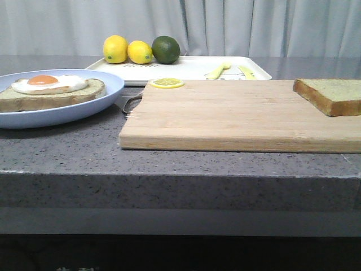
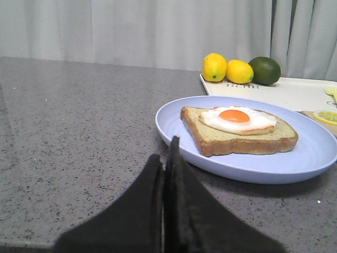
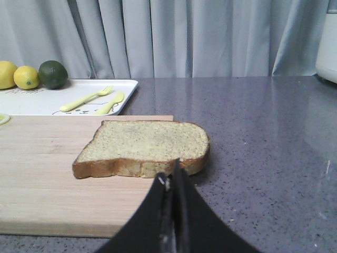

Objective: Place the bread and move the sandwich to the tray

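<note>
The bread lies flat on the right end of the wooden cutting board; it also shows in the right wrist view. My right gripper is shut and empty, just short of the slice's near crust. The sandwich, a bread slice with a fried egg, lies on the pale blue plate at the left; it also shows in the left wrist view. My left gripper is shut and empty, near the plate's rim. The white tray lies behind the board. No gripper shows in the front view.
Two lemons and a lime sit on the tray's far left, with a yellow fork and spoon on its right part. A lemon slice lies on the board's back left corner. Grey curtain behind.
</note>
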### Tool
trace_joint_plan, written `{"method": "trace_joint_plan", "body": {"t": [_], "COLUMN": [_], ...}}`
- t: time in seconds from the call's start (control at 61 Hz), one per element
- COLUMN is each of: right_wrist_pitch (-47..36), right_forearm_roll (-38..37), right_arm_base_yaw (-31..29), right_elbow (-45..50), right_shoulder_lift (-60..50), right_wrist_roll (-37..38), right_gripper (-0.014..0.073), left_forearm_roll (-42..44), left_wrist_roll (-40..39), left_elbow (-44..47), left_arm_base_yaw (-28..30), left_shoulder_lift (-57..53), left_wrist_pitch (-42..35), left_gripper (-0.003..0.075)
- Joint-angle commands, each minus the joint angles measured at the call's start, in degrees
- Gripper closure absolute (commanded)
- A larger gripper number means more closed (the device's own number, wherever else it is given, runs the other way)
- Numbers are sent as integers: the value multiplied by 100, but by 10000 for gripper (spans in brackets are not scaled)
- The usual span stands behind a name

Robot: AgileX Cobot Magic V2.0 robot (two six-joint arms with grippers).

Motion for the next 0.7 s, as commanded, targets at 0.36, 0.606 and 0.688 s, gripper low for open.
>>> {"method": "trace_joint_plan", "body": {"t": [0.36,0.606,0.688], "right_wrist_pitch": [-414,-414,-436], "right_forearm_roll": [-92,-92,-92], "right_arm_base_yaw": [3,3,3], "right_elbow": [-19,-19,-25], "right_shoulder_lift": [-138,-138,-138], "right_wrist_roll": [-26,-26,-26], "right_gripper": [661,661,661], "left_forearm_roll": [-45,-45,-45], "left_wrist_roll": [20,20,20], "left_elbow": [30,30,30], "left_arm_base_yaw": [4,4,4], "left_shoulder_lift": [-123,-123,-123], "left_wrist_pitch": [-516,-698,-947], "left_gripper": [738,738,738]}}
